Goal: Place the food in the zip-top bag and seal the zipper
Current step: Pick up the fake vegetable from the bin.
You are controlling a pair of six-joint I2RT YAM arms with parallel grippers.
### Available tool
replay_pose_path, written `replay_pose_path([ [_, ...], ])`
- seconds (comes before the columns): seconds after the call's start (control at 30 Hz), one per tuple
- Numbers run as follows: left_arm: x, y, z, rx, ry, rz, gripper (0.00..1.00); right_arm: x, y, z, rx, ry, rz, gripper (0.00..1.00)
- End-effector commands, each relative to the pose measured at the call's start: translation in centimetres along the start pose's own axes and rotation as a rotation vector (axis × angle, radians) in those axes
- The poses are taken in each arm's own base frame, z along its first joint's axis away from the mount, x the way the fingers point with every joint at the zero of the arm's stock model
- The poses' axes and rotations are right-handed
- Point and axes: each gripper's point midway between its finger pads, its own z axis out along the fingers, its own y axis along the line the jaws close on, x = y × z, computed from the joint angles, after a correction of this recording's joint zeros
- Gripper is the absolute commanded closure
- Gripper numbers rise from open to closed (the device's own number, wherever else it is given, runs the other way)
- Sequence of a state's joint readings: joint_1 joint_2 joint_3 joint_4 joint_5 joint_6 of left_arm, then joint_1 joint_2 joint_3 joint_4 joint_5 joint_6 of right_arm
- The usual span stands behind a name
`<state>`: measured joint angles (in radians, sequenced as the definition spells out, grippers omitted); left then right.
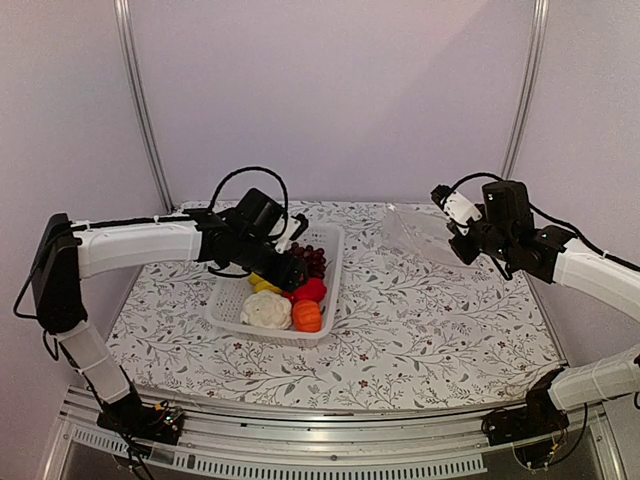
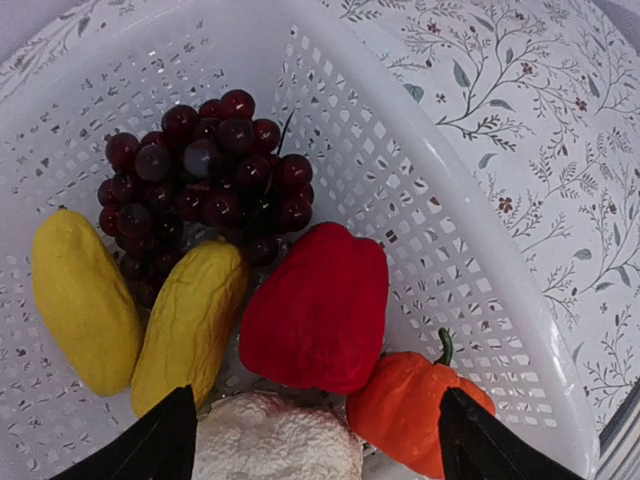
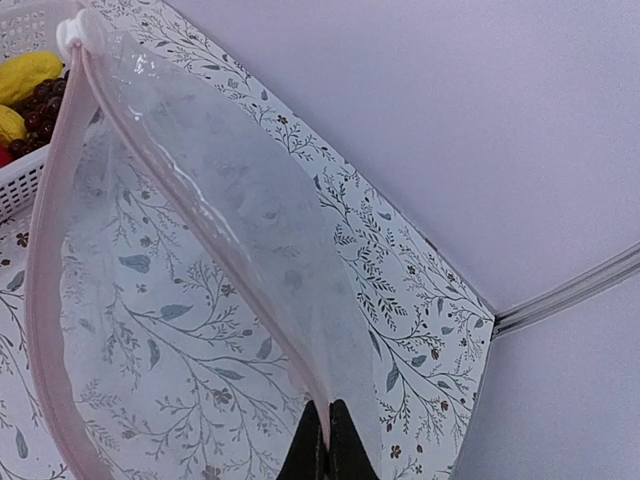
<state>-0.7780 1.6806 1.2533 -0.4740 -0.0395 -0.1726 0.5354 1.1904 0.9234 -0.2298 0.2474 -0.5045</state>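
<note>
Honestly, the left end effector (image 2: 315, 430), spread wide above the basket (image 2: 400, 180), should drop squarely around the red pepper while the right end effector (image 3: 325, 440) pinches the edge of the zip-top bag (image 3: 220, 230).

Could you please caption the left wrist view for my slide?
Open left tool above basket holding grapes, red pepper, two yellow pieces.

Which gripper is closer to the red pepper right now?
Left. The left gripper hovers open above the red pepper in the basket; the right gripper pinches the bag far aside.
</note>
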Motion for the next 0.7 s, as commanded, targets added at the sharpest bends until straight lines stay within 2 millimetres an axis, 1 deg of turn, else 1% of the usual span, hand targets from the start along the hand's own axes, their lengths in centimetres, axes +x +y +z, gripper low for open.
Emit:
replay_pose_path([
  [0.0, -0.2, -1.3, 2.6, 0.056, 0.052, 0.074, 0.17, 0.1, 0.3, -0.1, -0.028, 0.012, 0.009, 1.0],
  [0.1, 0.7, -0.9, 4.5, 0.033, 0.122, 0.09, 0.16, 0.2, 0.4, -0.2, -0.039, 0.017, 0.009, 1.0],
  [0.13, 0.8, -0.2, 4.9, -0.008, 0.135, 0.096, 0.16, 0.2, 0.5, -0.1, -0.042, 0.018, 0.01, 1.0],
  [0.17, 1.0, 0.1, 5.3, -0.027, 0.146, 0.102, 0.16, 0.2, 0.6, -0.2, -0.047, 0.018, 0.01, 1.0],
  [0.3, 1.6, 0.3, 6.6, -0.039, 0.195, 0.138, 0.17, 0.5, 1.0, -0.2, -0.066, 0.024, 0.013, 1.0],
  [0.43, 2.5, -0.3, 7.2, 0.005, 0.245, 0.16, 0.21, 0.5, 1.0, -0.3, -0.07, 0.026, 0.012, 1.0],
  [0.57, 3.4, -0.9, 7.6, 0.042, 0.284, 0.175, 0.2, 0.5, 1.0, -0.3, -0.069, 0.028, 0.002, 1.0],
  [0.63, 3.7, -0.7, 7.9, 0.031, 0.303, 0.178, 0.2, 0.6, 1.1, -0.2, -0.071, 0.032, 0.0, 1.0],
  [0.67, 3.8, -0.6, 8.1, 0.029, 0.311, 0.177, 0.22, 0.6, 1.1, -0.1, -0.074, 0.034, 0.0, 1.0],
])
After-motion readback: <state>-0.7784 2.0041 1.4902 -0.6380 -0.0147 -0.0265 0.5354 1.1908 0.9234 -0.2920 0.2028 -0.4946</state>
